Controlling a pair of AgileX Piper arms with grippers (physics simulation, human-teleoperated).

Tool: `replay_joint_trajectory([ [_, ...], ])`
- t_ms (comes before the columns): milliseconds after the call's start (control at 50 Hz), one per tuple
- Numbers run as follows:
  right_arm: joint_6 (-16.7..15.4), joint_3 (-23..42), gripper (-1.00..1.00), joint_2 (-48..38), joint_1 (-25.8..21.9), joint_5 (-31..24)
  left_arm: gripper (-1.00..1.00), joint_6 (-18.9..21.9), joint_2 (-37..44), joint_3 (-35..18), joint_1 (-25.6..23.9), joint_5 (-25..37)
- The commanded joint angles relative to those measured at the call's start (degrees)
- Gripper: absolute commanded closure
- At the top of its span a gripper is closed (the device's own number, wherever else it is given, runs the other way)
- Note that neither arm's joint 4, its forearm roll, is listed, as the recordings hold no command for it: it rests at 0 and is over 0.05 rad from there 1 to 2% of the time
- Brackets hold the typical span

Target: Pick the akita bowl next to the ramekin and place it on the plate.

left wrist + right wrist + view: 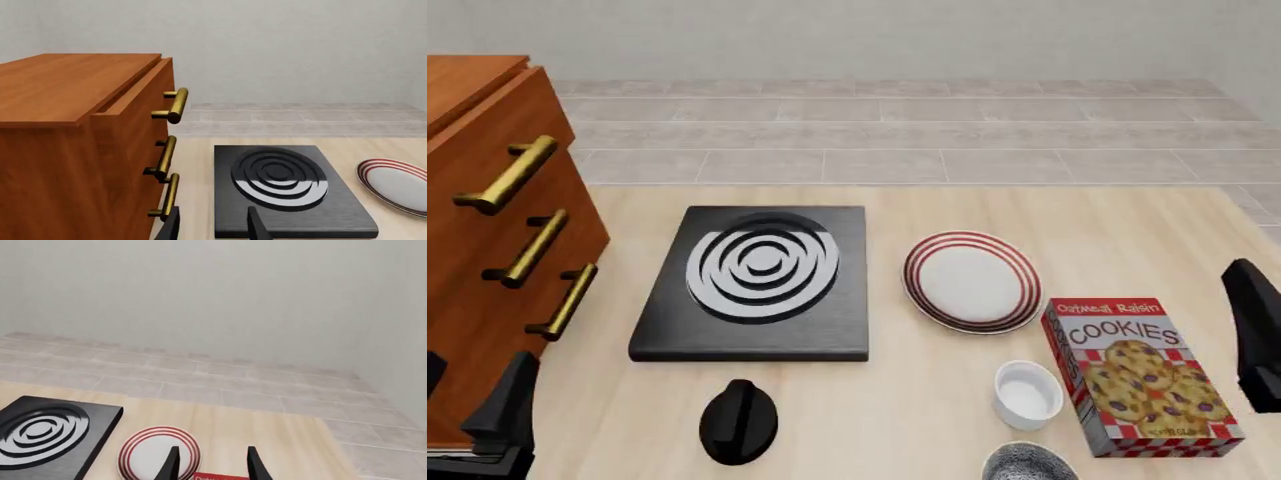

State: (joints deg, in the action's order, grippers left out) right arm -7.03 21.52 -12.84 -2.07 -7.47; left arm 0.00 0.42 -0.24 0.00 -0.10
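Note:
The akita bowl [1028, 466], speckled grey with a pale rim, sits at the front edge of the front view, partly cut off, just in front of the white ramekin [1028, 393]. Further back lies the red-ringed white plate [972, 282], which both wrist views also catch [398, 184] [158, 453]. My left gripper [213, 222] is open and holds nothing, low at the front left [501, 418] beside the cabinet. Open and holding nothing too, my right gripper [212, 462] hangs at the right edge [1257, 335], beyond the cookie box and apart from the bowl.
A wooden drawer cabinet [494, 230] with brass handles fills the left side. A black square stove [758, 282] lies left of the plate. A cookie box [1138, 375] stands right of the ramekin. A solid black rounded object [739, 422] sits in front of the stove.

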Motion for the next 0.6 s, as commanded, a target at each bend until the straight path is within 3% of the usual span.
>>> replay_joint_trajectory([
  [20,-1.5,7.6,-1.00,-0.7,-0.1,-5.2,-1.00,0.0,0.0,0.0,0.0,0.0],
  [280,-4.7,13.5,-1.00,-3.7,1.1,-8.8,-1.00,0.0,0.0,0.0,0.0,0.0],
  [420,-3.4,19.0,-1.00,-6.7,0.6,-11.9,-1.00,0.0,0.0,0.0,0.0,0.0],
  [500,-5.1,21.4,-1.00,-9.4,1.3,-13.5,-1.00,0.0,0.0,0.0,0.0,0.0],
  [600,-4.5,23.6,-1.00,-11.0,2.0,-15.0,-1.00,0.0,0.0,0.0,0.0,0.0],
])
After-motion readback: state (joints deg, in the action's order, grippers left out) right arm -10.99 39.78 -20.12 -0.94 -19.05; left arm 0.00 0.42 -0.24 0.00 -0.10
